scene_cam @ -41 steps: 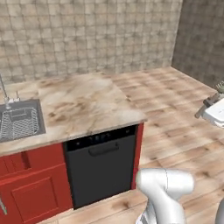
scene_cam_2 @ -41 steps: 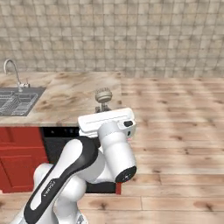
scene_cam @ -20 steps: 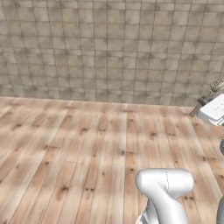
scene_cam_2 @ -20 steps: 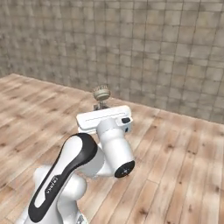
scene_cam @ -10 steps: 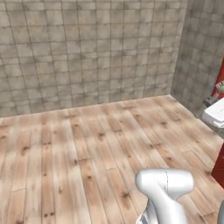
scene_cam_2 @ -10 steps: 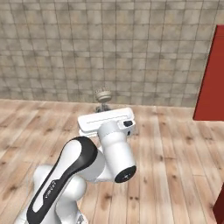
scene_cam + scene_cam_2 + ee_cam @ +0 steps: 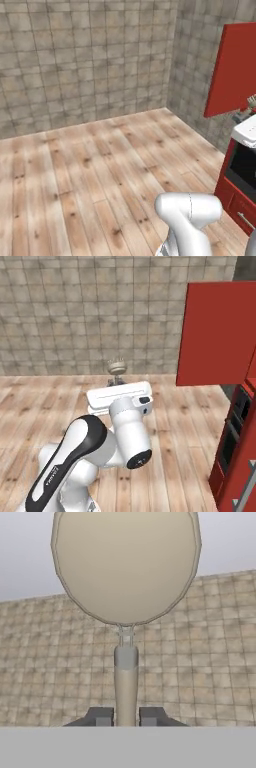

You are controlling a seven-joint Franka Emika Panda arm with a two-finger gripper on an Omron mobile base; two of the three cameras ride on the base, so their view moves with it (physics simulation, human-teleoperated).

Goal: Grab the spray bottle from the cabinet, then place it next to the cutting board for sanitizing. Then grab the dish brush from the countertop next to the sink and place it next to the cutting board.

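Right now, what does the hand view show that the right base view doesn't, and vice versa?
Hand view's extra: the gripper shut on the dish brush by its thin handle, round head up close. Right base view's extra: the wooden floor, a red door, the white arm. Shared: the brush and the tiled wall.

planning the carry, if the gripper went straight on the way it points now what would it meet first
The gripper, shut on the dish brush, points up and ahead; the brush head would likely reach the tiled wall first, though depth is unclear.
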